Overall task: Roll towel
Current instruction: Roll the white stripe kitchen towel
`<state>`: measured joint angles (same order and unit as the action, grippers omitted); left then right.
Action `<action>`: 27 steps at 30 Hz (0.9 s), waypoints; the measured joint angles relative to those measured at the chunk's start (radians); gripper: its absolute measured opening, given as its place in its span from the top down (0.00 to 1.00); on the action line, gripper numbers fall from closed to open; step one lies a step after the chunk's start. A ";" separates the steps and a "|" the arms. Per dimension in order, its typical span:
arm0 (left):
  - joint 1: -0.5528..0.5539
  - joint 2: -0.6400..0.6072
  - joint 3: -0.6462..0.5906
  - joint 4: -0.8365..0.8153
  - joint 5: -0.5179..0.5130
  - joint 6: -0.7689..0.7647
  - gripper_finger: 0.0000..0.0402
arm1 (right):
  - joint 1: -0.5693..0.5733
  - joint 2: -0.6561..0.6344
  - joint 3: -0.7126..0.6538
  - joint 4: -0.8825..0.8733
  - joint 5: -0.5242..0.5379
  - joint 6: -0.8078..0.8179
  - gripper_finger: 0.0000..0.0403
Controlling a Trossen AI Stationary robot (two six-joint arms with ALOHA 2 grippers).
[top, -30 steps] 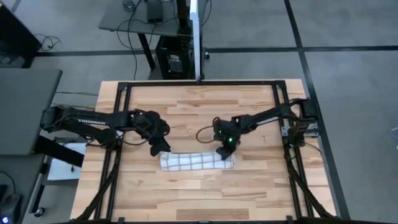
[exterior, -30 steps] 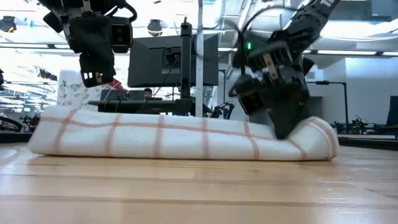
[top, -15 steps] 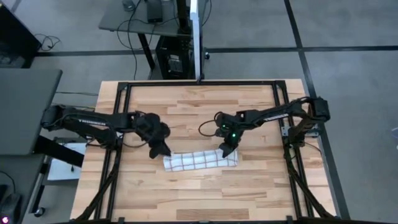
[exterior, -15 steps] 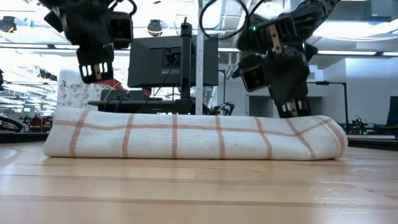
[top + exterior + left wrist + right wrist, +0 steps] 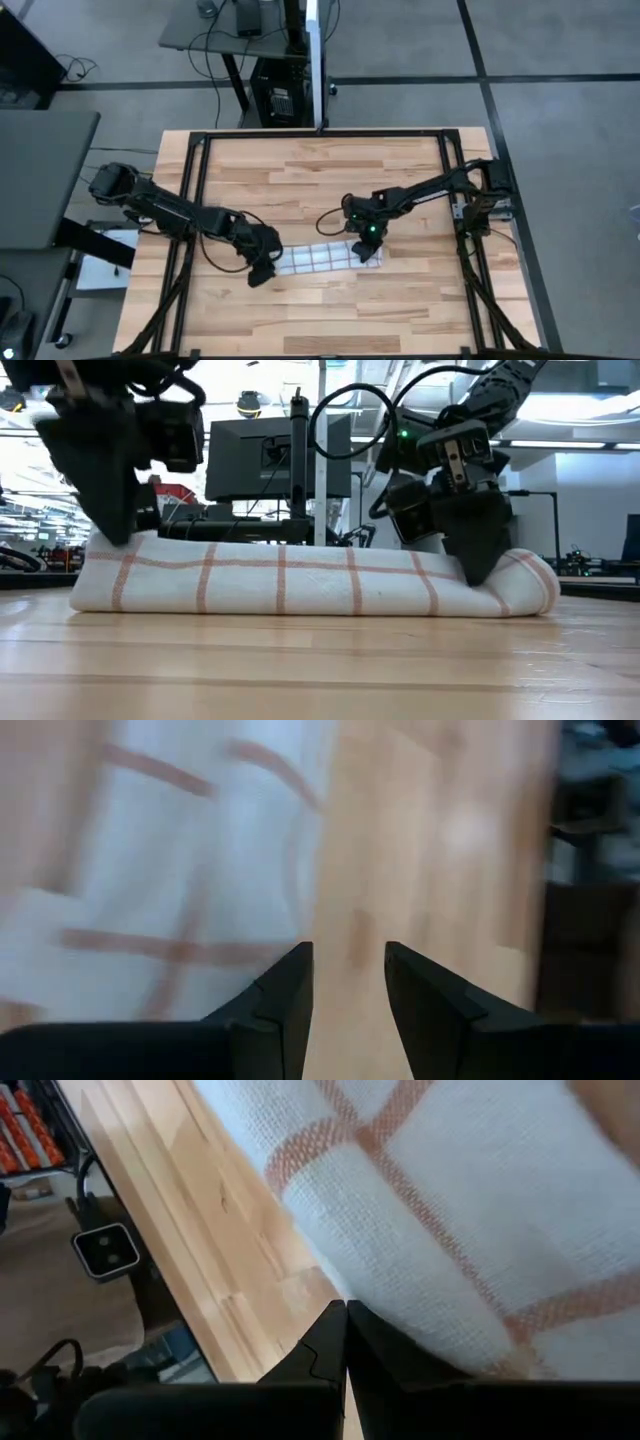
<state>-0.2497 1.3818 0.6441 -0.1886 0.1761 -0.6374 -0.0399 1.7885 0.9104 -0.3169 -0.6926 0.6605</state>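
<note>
The left gripper [image 5: 262, 272] is sitting at the left end of the towel [image 5: 322, 257], low over the wooden table [image 5: 330, 170]. Its 2 fingers [image 5: 285, 1005] are standing apart with a gap between them, grasping nothing, bare wood showing in the gap and the cloth just beside it. The towel is lying as a rolled strip across the table's middle, its reddish-brown grid lines facing outward. At the towel's right end, the right gripper [image 5: 362, 248] is pressing down onto the roll, its fingers [image 5: 325, 1342] clenched tightly together with nothing between them.
</note>
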 joint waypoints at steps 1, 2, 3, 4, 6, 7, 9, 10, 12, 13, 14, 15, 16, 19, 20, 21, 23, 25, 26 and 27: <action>0.006 0.009 0.000 -0.006 -0.020 0.008 0.73 | 0.000 0.000 0.000 -0.001 0.004 -0.001 1.00; 0.017 0.017 0.000 -0.009 -0.033 0.022 0.73 | 0.001 0.000 0.000 -0.001 0.005 -0.003 1.00; 0.028 0.025 0.000 -0.011 -0.038 0.036 0.73 | 0.003 0.000 0.000 -0.001 0.005 -0.004 1.00; 0.042 0.033 0.000 -0.016 -0.044 0.042 0.73 | 0.006 0.000 0.000 -0.003 0.006 -0.007 1.00; 0.067 0.044 0.000 -0.033 -0.086 0.043 0.73 | 0.010 0.000 0.000 -0.003 0.006 -0.015 1.00; 0.079 0.044 0.000 -0.043 -0.113 0.043 0.73 | 0.014 0.000 0.000 -0.003 0.006 -0.016 1.00; 0.101 0.040 0.000 -0.041 -0.151 0.043 0.73 | 0.020 0.000 0.000 -0.004 0.006 -0.018 1.00; 0.113 0.032 0.000 -0.040 -0.152 0.043 0.73 | 0.022 0.000 0.000 -0.007 0.006 -0.022 1.00; 0.132 0.009 0.000 -0.039 -0.151 0.050 0.73 | 0.031 0.000 0.000 -0.024 0.008 -0.032 1.00; 0.141 -0.004 0.000 -0.042 -0.151 0.057 0.73 | 0.034 0.000 0.000 -0.034 0.014 -0.039 1.00; 0.149 -0.016 0.000 -0.047 -0.151 0.066 0.73 | 0.037 0.000 0.000 -0.046 0.017 -0.043 1.00; 0.157 -0.023 0.000 -0.052 -0.151 0.075 0.73 | 0.041 0.000 0.000 -0.056 0.022 -0.050 1.00; 0.164 -0.026 0.000 -0.057 -0.151 0.084 0.73 | 0.041 0.000 0.000 -0.065 0.029 -0.057 1.00; 0.179 -0.022 -0.002 -0.090 -0.150 0.111 0.73 | 0.040 0.000 0.000 -0.090 0.046 -0.064 1.00; 0.183 -0.020 -0.012 -0.089 -0.150 0.116 0.73 | 0.037 0.000 0.000 -0.096 0.050 -0.066 1.00; 0.187 -0.019 -0.026 -0.090 -0.150 0.115 0.73 | 0.035 0.000 0.000 -0.101 0.058 -0.068 1.00; 0.197 -0.019 -0.056 -0.093 -0.149 0.099 0.73 | 0.027 0.000 0.000 -0.107 0.067 -0.068 1.00; 0.208 -0.019 -0.065 -0.100 -0.148 0.098 0.73 | 0.018 0.000 0.000 -0.108 0.067 -0.068 1.00; 0.214 -0.024 -0.064 -0.101 -0.148 0.098 0.73 | 0.016 0.000 0.000 -0.109 0.067 -0.068 1.00; 0.218 -0.032 -0.059 -0.109 -0.149 0.097 0.73 | 0.010 -0.001 0.000 -0.110 0.067 -0.068 1.00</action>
<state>-0.0315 1.3497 0.5851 -0.2973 0.0273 -0.5402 -0.0298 1.7879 0.9108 -0.4270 -0.6254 0.5929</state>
